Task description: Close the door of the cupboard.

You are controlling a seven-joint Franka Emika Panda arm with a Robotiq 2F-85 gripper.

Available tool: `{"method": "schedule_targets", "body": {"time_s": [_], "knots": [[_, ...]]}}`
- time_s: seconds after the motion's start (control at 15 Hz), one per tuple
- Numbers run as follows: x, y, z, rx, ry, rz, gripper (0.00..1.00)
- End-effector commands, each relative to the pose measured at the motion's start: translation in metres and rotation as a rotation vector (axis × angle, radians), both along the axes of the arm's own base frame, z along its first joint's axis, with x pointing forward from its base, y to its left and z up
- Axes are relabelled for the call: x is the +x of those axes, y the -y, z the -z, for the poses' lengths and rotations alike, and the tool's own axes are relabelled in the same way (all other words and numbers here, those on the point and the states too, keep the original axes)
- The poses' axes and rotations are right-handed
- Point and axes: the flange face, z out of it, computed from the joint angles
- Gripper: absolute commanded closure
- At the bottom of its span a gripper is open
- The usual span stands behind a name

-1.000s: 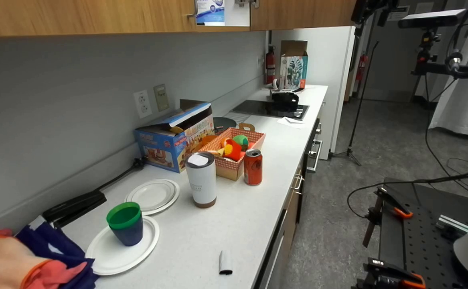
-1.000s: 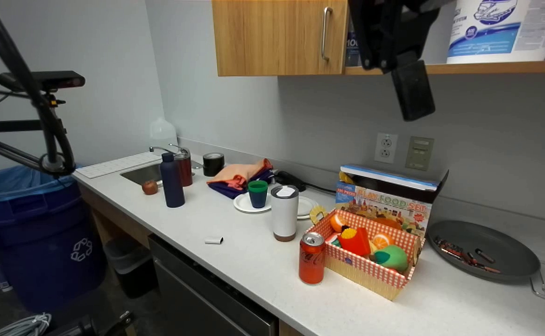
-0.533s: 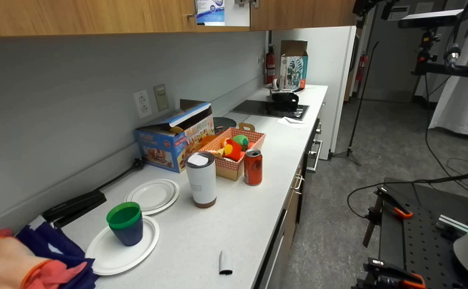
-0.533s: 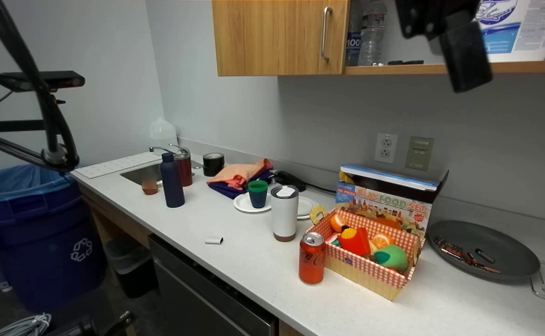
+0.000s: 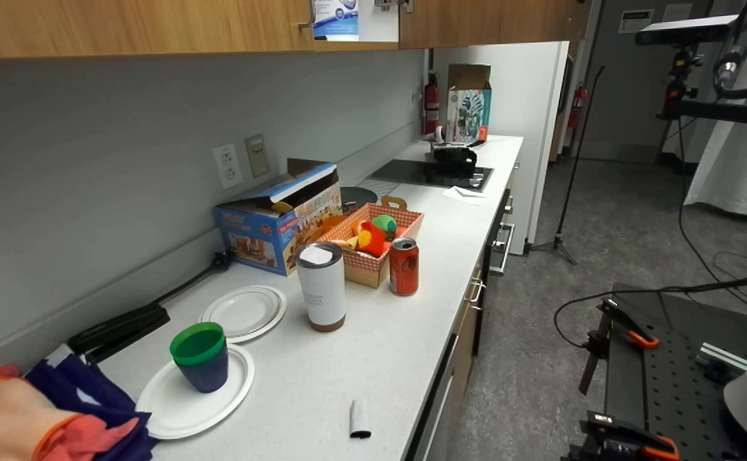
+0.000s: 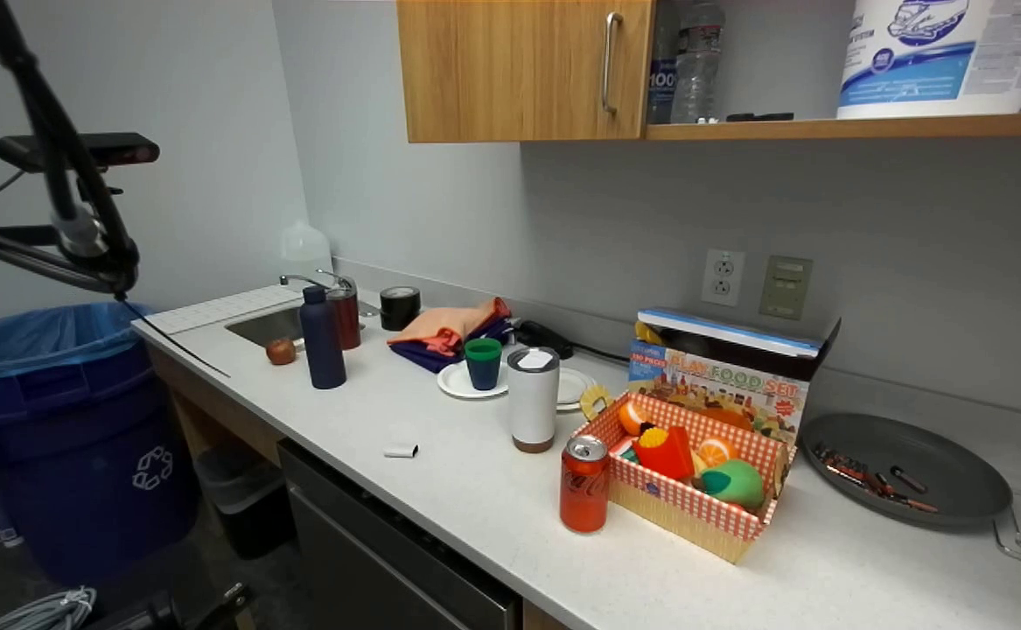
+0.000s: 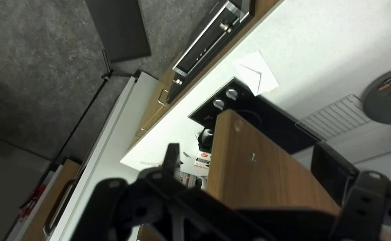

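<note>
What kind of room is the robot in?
Most likely a kitchen: there's a flat black stovetop, a grey rectangular sink and a light-brown wooden wall cupboard.

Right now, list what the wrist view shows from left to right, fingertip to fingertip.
One gripper finger → small red-and-white printed item → wood-grain door panel → opposite gripper finger.

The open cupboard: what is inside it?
In an exterior view, the cupboard holds a clear bottle, something small and black and a white tub. The closed neighbouring panel partly covers a labelled item; anything farther behind it, or behind the tub, is hidden.
</note>
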Motion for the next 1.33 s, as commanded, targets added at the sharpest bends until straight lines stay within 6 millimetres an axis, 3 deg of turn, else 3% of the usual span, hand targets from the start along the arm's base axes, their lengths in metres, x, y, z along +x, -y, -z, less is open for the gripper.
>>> {"method": "schedule_targets", "body": {"time_s": [0.0, 0.67, 1.27], "knots": [[-0.004, 0.009, -0.019, -0.053, 0.153, 0.016, 0.0], [-0.004, 0.017, -0.038, -0.099, 0.585, -0.044, 0.0], [0.004, 0.004, -0.03, 0.012, 0.662, -0.179, 0.0]]}}
